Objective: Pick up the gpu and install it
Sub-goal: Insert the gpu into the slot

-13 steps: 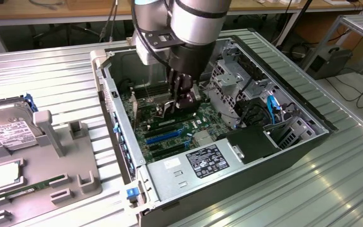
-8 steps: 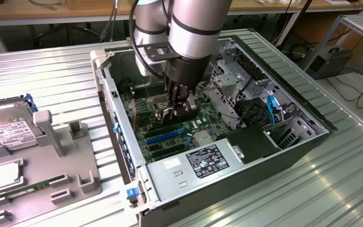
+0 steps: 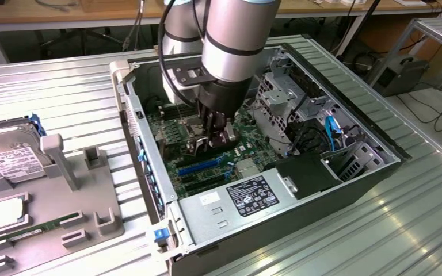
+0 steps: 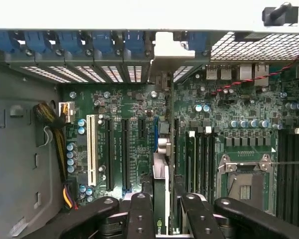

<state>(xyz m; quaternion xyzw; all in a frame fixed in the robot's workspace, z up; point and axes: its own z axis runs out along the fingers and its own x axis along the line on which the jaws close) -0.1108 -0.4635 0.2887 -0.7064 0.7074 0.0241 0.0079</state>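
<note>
GPU [image 4: 160, 172] is gripped edge-on by tool [image 4: 165, 209], closed on its faces, inside PC case [image 3: 305, 230], bracket end twd rear vents, aligned w/ mobo [image 4: 229, 109] slot; seating can't be told.

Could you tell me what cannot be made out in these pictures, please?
- The gpu: edge-on in the wrist view, so its face is hidden.
- Whether it is seated: the gripper covers its lower edge in the exterior view.
- Power supply label: print too small.
- Hard drive: cut by the exterior view's left edge.
</note>
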